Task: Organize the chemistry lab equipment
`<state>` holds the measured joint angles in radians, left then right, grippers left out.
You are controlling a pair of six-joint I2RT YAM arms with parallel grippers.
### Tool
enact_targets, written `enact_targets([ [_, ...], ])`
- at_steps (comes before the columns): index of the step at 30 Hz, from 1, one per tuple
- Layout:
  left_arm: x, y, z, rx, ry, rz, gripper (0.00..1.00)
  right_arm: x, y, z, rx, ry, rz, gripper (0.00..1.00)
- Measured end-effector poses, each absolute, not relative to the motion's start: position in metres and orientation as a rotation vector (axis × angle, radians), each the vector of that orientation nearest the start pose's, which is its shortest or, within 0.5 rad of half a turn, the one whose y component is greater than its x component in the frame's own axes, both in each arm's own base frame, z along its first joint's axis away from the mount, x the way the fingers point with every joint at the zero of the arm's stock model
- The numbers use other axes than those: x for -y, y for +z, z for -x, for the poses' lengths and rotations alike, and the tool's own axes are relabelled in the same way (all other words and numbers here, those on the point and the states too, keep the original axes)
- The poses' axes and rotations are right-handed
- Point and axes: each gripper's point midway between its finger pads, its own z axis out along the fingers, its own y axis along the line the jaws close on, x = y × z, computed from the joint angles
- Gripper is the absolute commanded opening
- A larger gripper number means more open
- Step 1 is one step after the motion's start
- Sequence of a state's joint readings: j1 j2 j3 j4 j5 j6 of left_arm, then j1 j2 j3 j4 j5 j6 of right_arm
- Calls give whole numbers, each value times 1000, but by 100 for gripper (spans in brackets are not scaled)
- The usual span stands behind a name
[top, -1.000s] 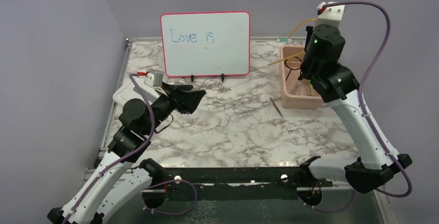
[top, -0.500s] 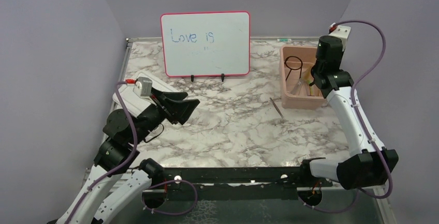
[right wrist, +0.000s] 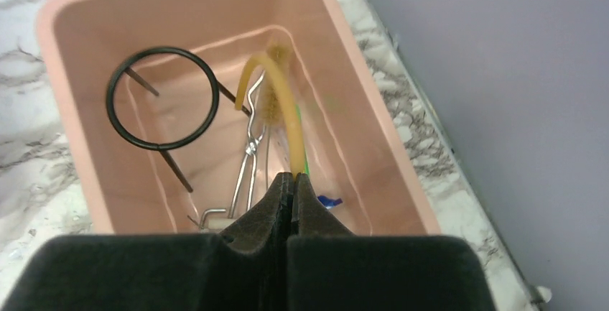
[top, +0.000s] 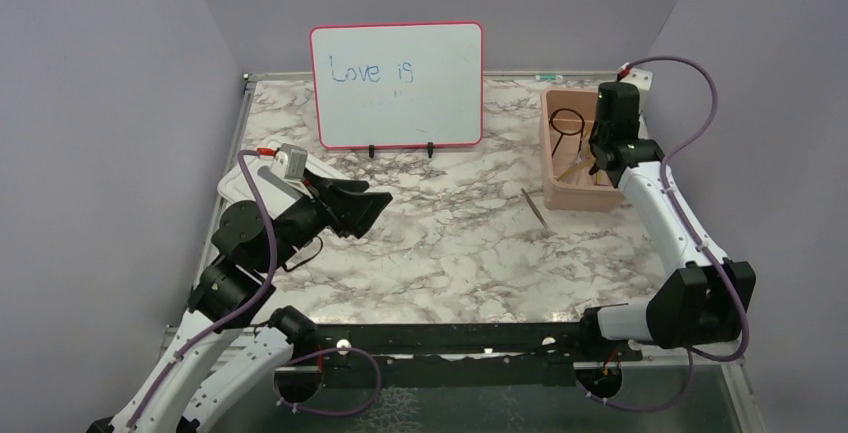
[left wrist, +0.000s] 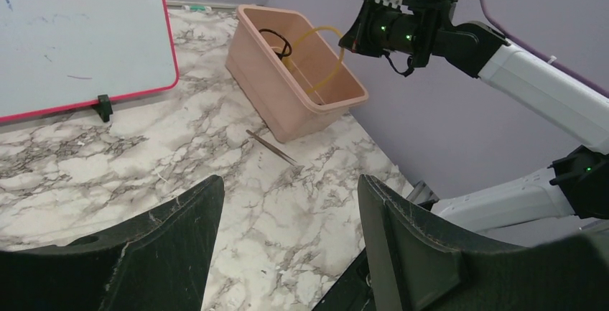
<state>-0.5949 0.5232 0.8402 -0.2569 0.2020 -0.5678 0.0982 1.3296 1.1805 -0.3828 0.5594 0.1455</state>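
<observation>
My right gripper (right wrist: 291, 179) is shut on an amber rubber tube (right wrist: 281, 92) and hangs above a pink bin (right wrist: 359, 160). The tube arcs up from the jaws and curls back down. In the bin lie a black ring with three legs, metal forceps (right wrist: 251, 154) and a bit of blue (right wrist: 327, 201). From above, the right gripper (top: 598, 161) is over the bin (top: 580, 196). Thin metal tweezers (top: 535, 207) lie on the marble just left of it. My left gripper (top: 362, 209) hovers open and empty over the left of the table, far from the tweezers (left wrist: 271, 146).
A red-framed whiteboard (top: 396, 83) stands at the back centre. A white lid (top: 240, 181) lies at the left edge behind the left arm. The bin sits near the right wall. Marble tabletop (top: 450, 253) stretches between the arms.
The right arm has come down from high above the bin, lowering the amber tube into it. The left arm has pulled back slightly, still open.
</observation>
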Motion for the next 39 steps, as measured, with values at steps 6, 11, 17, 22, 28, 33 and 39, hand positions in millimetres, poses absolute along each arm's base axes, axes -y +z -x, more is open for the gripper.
enact_targets([
  [6, 186, 359, -173, -1611, -1067, -192, 72, 53, 190, -385, -2102, -433, -479, 1],
  [11, 187, 365, -177, -1608, -1056, -195, 71, 50, 148, -380, -2180, -430, -566, 3],
  [17, 194, 353, -192, -1657, -1011, -212, 72, 53, 128, -375, -2219, -447, -609, 30],
  [22, 201, 338, -204, -1693, -982, -232, 72, 55, 136, -375, -2225, -461, -608, 38],
  [28, 212, 322, -222, -1739, -960, -245, 72, 48, 174, -379, -2222, -403, -581, 39],
  [33, 220, 315, -232, -1758, -955, -245, 72, 36, 202, -368, -2215, -297, -528, 40],
  [39, 229, 316, -246, -1736, -956, -250, 72, 2, 228, -352, -2218, -95, -395, 39],
])
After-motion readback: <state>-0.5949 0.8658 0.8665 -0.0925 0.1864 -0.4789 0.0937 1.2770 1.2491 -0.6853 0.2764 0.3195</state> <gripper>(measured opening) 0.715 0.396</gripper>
